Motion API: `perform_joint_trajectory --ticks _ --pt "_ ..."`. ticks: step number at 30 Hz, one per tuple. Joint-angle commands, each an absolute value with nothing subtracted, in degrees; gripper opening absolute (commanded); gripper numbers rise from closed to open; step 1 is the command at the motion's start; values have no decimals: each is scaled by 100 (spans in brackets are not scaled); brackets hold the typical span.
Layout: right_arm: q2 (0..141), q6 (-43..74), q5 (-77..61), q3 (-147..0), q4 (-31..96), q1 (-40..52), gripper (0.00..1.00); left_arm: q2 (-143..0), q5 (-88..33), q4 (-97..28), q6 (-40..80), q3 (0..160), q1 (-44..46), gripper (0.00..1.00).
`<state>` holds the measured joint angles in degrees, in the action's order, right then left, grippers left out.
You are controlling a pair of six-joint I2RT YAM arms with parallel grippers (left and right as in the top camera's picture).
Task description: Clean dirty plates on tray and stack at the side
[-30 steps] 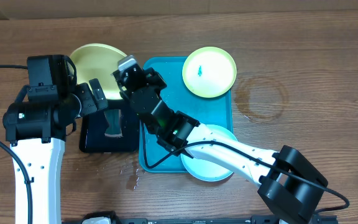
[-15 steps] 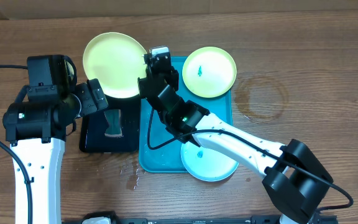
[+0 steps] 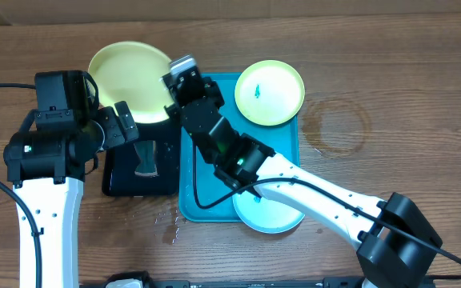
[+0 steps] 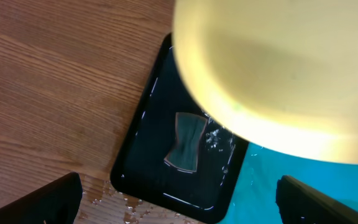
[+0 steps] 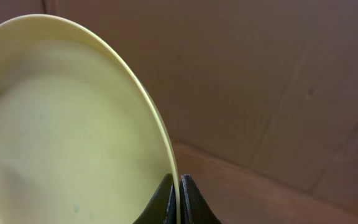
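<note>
Lime-green plate (image 3: pixel 130 78) juts left from the right hand (image 5: pixel 179 191), clamped on its rim; left hand (image 3: pixel 117 128) stands open

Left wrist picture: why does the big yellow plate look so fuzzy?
Left wrist view: the yellow plate fills the top, its edge soft and out of focus, probably because it is very near the camera, while the black tray below looks sharper, with bright glints on its wet surface; right wrist view: the plate's rim is crisp where the right end effector pinches it.
</note>
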<state>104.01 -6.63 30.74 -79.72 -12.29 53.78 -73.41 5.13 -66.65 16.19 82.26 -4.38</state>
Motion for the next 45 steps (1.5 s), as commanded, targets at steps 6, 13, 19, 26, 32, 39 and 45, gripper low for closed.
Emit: perform_joint_trajectory --ticks 6,13,19,26,32,39,45 --pt "10200 -1973 3055 -8125 -1369 5465 4 -7345 489 -6665 1673 8364 -469 100" --pt "10197 -1973 3057 -8125 -1365 5465 4 -7345 486 -6665 1675 8364 -469 100" --pt "10200 -1955 3055 -8125 -1365 5465 4 -7345 486 -6665 1675 8364 -469 100" --pt "10200 -1955 3055 -8125 -1365 5465 4 -7345 489 -6665 1675 8364 -471 100" --pt "10200 -1933 3057 -8123 -1339 5465 4 -7345 489 -6665 1675 8364 -469 100" --pt "10202 -314 3052 -8123 -1050 5356 4 -7345 489 -6665 1673 8364 -469 100" --pt "10202 2359 2880 -8123 307 5098 5 -7345 489 -6665 1675 8364 -469 100"
